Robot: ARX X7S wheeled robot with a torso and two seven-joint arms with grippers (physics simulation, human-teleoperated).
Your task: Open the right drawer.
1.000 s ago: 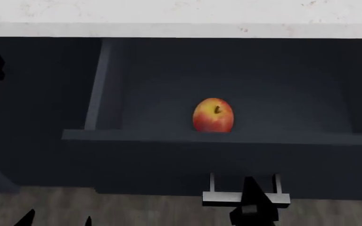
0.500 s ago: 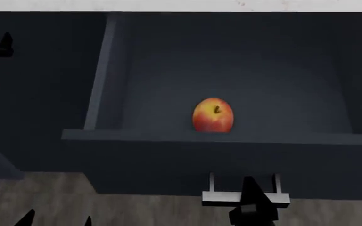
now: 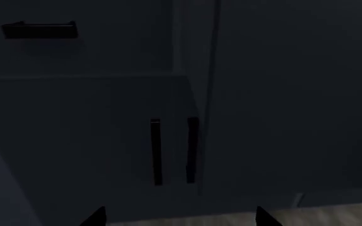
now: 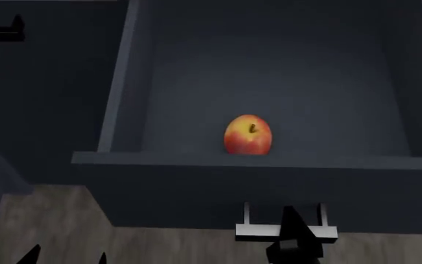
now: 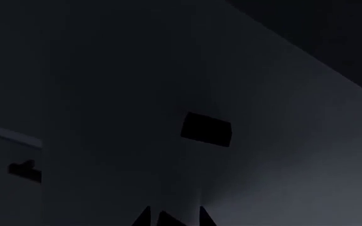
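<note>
The right drawer [image 4: 196, 192] stands pulled far out, its dark blue-grey box open to the head view, with a red-yellow apple [image 4: 248, 135] lying just behind the front panel. Its bar handle [image 4: 259, 232] sticks out below the navy front. My right gripper [image 4: 293, 242] sits over that bar between the two posts, shut on it. In the right wrist view the fingertips [image 5: 146, 217] are close together against the drawer front [image 5: 137, 94]. My left gripper [image 3: 179, 217] is open and holds nothing, facing the lower cabinet doors.
The other navy drawer's handle [image 4: 2, 32] shows at the far left, and its bar [image 3: 39, 30] appears above two vertical door handles [image 3: 156, 150]. Grey wood floor [image 4: 57, 220] lies under the drawer. The left gripper's tips [image 4: 31, 254] poke up at the head view's bottom edge.
The white countertop has slid up out of the head view and more of the drawer box shows. The drawer has come further out while the right gripper stays on its handle.
</note>
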